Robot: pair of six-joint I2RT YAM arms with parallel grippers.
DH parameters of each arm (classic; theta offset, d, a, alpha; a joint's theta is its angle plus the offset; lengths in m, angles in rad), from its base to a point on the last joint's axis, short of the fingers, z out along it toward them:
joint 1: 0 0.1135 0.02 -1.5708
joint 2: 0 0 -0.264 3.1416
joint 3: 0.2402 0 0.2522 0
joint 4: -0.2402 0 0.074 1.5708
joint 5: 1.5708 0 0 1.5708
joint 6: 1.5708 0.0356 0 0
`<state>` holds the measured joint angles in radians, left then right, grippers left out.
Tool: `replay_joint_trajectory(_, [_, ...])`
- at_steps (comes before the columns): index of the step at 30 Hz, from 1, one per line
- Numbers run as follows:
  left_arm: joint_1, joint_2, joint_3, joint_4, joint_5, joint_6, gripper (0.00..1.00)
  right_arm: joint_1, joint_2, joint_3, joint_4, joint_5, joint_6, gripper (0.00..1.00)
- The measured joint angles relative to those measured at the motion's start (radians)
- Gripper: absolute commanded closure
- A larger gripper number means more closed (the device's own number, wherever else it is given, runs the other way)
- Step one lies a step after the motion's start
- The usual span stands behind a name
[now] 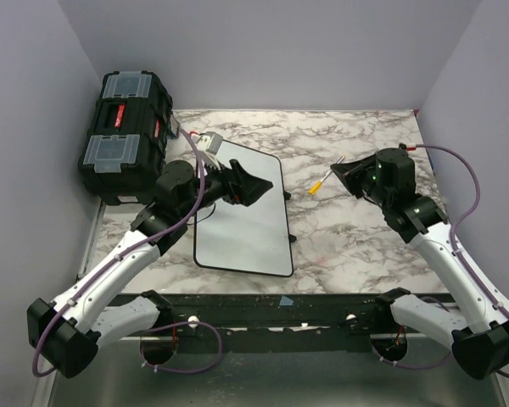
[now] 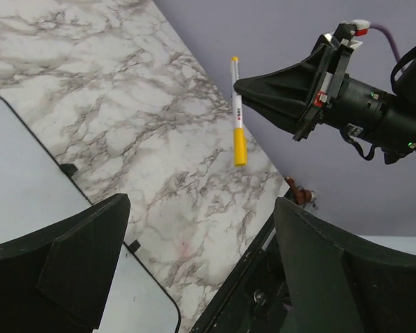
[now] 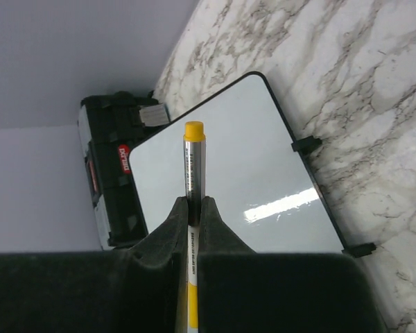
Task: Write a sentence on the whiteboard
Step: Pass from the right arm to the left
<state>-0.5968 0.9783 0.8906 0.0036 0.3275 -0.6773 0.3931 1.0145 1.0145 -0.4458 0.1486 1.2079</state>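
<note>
Within right end effector, yellow marker

Whiteboard: white, thin black rim. Marker in my right gripper: yellow ends, silvery barrel. Table: white marble, grey veins. Toolbox: black, red label. My cables purple.

The whiteboard is glossy white, catching a bright streak of light. The marble-patterned tabletop looks smooth. At ten o'clock, the toolbox is matt black plastic. The marker has a silvery barrel.
</note>
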Motion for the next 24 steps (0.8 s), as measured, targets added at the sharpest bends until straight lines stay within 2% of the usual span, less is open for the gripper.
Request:
replay_joint_trajectory(2, [-0.024,0.047,0.027,0.056,0.001,-0.011,0.15,0.000,-0.008,0.000,0.026,-0.012,0.012,0.99])
replay_joint_trajectory(5, [-0.047,0.092,0.047,0.121,0.006,-0.032,0.21,0.000,-0.034,-0.009,0.074,-0.023,0.031,0.99])
replay_joint_trajectory(11, [-0.076,0.160,0.050,0.259,-0.010,-0.133,0.21,0.000,-0.111,-0.055,0.188,-0.028,0.064,0.99])
replay_joint_trajectory(19, [-0.116,0.220,0.050,0.440,-0.044,-0.220,0.21,0.000,-0.117,-0.065,0.285,-0.037,0.114,0.99])
replay_joint_trajectory(22, [-0.124,0.250,0.052,0.476,-0.048,-0.240,0.28,0.000,-0.117,-0.071,0.309,-0.039,0.130,0.99])
replay_joint_trajectory(24, [-0.128,0.273,0.052,0.504,-0.051,-0.259,0.29,0.000,-0.117,-0.071,0.320,-0.039,0.137,0.99])
